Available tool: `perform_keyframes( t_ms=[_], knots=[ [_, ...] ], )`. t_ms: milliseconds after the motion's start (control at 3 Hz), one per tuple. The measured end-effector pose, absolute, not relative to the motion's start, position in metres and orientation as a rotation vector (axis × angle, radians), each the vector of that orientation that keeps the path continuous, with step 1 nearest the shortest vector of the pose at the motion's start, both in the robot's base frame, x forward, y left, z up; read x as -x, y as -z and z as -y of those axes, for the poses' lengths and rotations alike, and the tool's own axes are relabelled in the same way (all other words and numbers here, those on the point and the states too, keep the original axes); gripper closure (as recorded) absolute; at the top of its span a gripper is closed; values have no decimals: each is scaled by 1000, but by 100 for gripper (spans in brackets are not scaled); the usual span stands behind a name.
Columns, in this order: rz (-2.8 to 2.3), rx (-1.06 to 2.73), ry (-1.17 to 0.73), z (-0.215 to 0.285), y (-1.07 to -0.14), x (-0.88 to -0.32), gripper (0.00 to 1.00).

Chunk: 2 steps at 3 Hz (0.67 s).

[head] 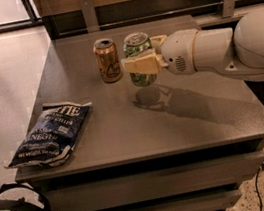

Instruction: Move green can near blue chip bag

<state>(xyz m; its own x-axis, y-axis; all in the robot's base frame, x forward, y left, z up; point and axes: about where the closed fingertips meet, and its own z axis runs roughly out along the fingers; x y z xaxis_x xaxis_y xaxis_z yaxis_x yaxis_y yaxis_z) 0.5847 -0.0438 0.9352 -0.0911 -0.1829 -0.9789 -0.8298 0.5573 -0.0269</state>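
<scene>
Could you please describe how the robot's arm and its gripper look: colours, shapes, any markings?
The gripper, above the grey table beside the orange-gold drink can, has flat, pale cream fingers. The arm is smooth and white: a rounded wrist housing with a small patch of dark dots, a short cylinder, then a large bulbous joint. No cables or lettering show on it.

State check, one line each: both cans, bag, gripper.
green can: upright, held clear of the table, its shadow below it.
orange can: upright on the table, just left of the green can, not touching.
blue bag: lying flat at the table's front-left corner.
gripper: shut on the green can, above mid-table.
</scene>
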Motion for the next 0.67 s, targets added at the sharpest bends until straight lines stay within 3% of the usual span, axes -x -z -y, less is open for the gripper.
perform_keyframes(
  t_ms=[667],
  knots=[
    [-1572,885,-682,31,-934,-583,100]
  ],
)
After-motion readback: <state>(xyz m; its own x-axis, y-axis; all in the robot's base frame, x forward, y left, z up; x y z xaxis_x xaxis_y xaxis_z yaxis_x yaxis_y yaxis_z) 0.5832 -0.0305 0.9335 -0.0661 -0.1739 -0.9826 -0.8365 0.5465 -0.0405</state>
